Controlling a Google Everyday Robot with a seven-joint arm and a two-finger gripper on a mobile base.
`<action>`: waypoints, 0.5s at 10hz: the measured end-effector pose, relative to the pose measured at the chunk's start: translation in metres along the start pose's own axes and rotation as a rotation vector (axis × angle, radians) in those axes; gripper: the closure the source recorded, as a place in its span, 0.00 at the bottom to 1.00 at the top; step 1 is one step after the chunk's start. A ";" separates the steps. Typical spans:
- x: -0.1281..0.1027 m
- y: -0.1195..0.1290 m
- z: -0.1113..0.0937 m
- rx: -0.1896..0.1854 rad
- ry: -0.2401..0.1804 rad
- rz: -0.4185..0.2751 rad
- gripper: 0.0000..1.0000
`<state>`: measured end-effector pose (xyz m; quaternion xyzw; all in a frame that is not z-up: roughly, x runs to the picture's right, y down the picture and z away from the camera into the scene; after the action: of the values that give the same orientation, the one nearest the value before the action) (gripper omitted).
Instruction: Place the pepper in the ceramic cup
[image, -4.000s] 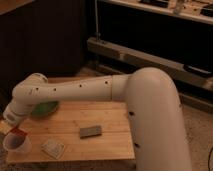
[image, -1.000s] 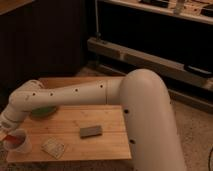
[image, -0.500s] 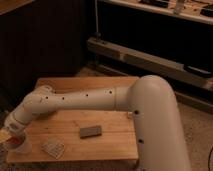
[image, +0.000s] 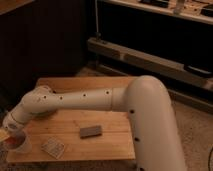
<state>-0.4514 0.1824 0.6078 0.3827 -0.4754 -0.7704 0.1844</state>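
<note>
The pincer (image: 7, 132) hangs at the wooden slatted bench's (image: 107, 145) nine o'clock edge, its state untellable, directly over the small whitish ceramic cup (image: 19, 144). A reddish glimpse at the cup's rim may be the pepper (image: 10, 141). To the right of the cup lie a pale patterned card (image: 53, 147) and a grey rectangular block (image: 90, 131).

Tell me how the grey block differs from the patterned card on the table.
The grey block is darker and plain; the patterned card is pale with markings. The block looks thicker and raised; the card lies flat and thin. The block sits mid-table; the card lies nearer the front-left corner, close to the ceramic cup, where the pincer is. Both rest on the wooden table, apart from each other.
</note>
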 end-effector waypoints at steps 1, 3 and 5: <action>0.001 0.004 0.001 0.005 0.004 -0.003 0.97; 0.001 0.010 0.002 0.014 0.014 -0.004 0.94; -0.002 0.005 -0.001 0.010 0.008 -0.003 0.77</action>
<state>-0.4498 0.1809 0.6129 0.3874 -0.4779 -0.7668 0.1834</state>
